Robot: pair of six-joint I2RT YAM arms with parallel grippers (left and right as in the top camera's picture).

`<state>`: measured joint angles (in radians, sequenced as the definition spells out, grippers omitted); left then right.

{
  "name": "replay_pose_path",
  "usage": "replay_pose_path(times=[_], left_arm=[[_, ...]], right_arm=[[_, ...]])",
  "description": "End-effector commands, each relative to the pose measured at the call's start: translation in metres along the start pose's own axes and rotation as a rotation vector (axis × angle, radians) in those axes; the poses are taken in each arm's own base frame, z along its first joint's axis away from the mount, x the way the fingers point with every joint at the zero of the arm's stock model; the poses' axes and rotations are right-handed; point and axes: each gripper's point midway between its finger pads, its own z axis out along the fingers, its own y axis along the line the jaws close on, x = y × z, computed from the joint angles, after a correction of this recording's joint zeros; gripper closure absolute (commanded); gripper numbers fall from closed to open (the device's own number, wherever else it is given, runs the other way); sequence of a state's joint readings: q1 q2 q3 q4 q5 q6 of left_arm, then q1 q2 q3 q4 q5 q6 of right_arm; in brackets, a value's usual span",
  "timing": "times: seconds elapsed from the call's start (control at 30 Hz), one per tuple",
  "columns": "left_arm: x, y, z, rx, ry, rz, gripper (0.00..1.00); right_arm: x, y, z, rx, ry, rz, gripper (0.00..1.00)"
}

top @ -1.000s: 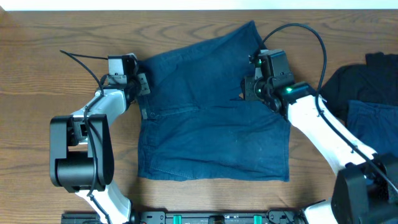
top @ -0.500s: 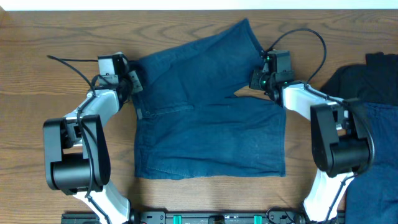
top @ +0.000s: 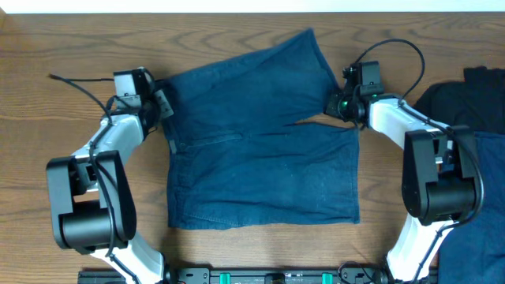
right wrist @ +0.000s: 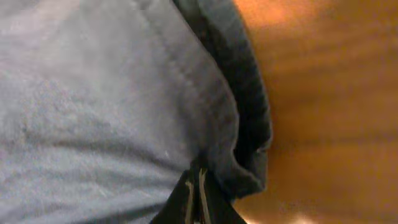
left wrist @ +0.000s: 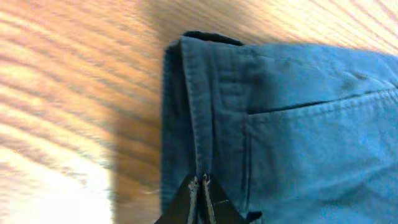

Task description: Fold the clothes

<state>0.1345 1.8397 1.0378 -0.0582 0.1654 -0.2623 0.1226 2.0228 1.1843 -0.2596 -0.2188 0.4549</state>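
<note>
A pair of dark blue shorts (top: 260, 150) lies spread on the wooden table, waistband at the left and leg hems at the right, the far leg angled up. My left gripper (top: 163, 106) is shut on the waistband edge (left wrist: 193, 124) at the far left corner. My right gripper (top: 341, 105) is shut on the leg hem (right wrist: 224, 124) at the right, near the split between the two legs. In both wrist views the fingertips pinch the cloth close to the table.
A heap of dark clothes (top: 465, 102) lies at the right edge of the table, with a blue piece (top: 481, 150) on top, close to the right arm. Bare wood (top: 47, 47) shows left of and behind the shorts.
Both grippers have drawn apart, the left one leftward and the right one rightward and down. The shorts are pulled flatter and have shifted slightly left.
</note>
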Motion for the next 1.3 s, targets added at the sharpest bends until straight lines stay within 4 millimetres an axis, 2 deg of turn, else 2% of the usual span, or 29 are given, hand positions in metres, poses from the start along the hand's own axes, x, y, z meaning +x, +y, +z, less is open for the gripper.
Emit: replay_pose_path(times=[0.0,0.07,0.17,0.23,0.27,0.33,0.37,0.47,0.57,0.7,0.73,0.8,0.83,0.93,1.1,1.17,1.27], left_arm=[[-0.031,0.022,-0.025,-0.033,-0.09,-0.046,0.94],[-0.042,0.03,-0.037,-0.037,-0.122,-0.065,0.94],[-0.051,0.029,-0.054,0.004,-0.145,-0.059,0.94],[-0.049,0.026,-0.063,0.022,-0.134,-0.057,0.9],[-0.046,0.023,-0.067,0.034,-0.119,-0.058,0.88],[-0.034,0.01,-0.073,0.091,-0.065,-0.056,0.83],[-0.025,0.003,-0.075,0.124,-0.027,-0.052,0.76],[0.019,-0.016,-0.079,0.176,0.149,-0.045,0.71],[0.073,-0.024,-0.083,0.145,0.352,-0.036,0.71],[0.127,-0.041,-0.09,0.134,0.529,0.031,0.71],[0.138,-0.045,-0.092,0.135,0.562,0.06,0.73],[0.164,-0.05,-0.095,0.122,0.625,0.102,0.9],[0.176,-0.05,-0.097,0.103,0.657,0.111,0.94],[0.204,-0.032,-0.102,-0.035,0.723,0.036,0.94],[0.249,-0.005,-0.112,-0.159,0.83,-0.104,0.94],[0.259,0.005,-0.113,-0.194,0.845,-0.139,0.94],[0.257,0.026,-0.116,-0.282,0.834,-0.187,0.94]], right_arm=[[0.059,-0.064,0.02,0.188,0.182,0.041,0.95],[0.066,-0.067,0.016,0.196,0.214,0.024,0.95],[0.069,-0.067,0.009,0.198,0.233,-0.013,0.9],[0.062,-0.061,0.001,0.183,0.213,-0.054,0.8],[0.057,-0.057,-0.003,0.167,0.199,-0.081,0.72],[0.044,-0.043,-0.019,0.122,0.155,-0.141,0.6],[0.036,-0.036,-0.028,0.103,0.127,-0.161,0.57],[0.009,-0.014,-0.065,0.05,0.009,-0.188,0.48],[-0.011,0.004,-0.099,0.011,-0.095,-0.209,0.47],[-0.021,0.016,-0.126,-0.012,-0.166,-0.225,0.47],[-0.022,0.017,-0.128,-0.014,-0.171,-0.226,0.46],[-0.021,0.017,-0.129,-0.015,-0.17,-0.217,0.46],[-0.02,0.016,-0.129,-0.014,-0.166,-0.206,0.46],[-0.016,0.014,-0.128,-0.008,-0.148,-0.193,0.45],[-0.014,0.013,-0.128,-0.005,-0.139,-0.191,0.45],[-0.014,0.013,-0.128,-0.005,-0.139,-0.186,0.45],[-0.015,0.013,-0.128,-0.007,-0.144,-0.185,0.45]])
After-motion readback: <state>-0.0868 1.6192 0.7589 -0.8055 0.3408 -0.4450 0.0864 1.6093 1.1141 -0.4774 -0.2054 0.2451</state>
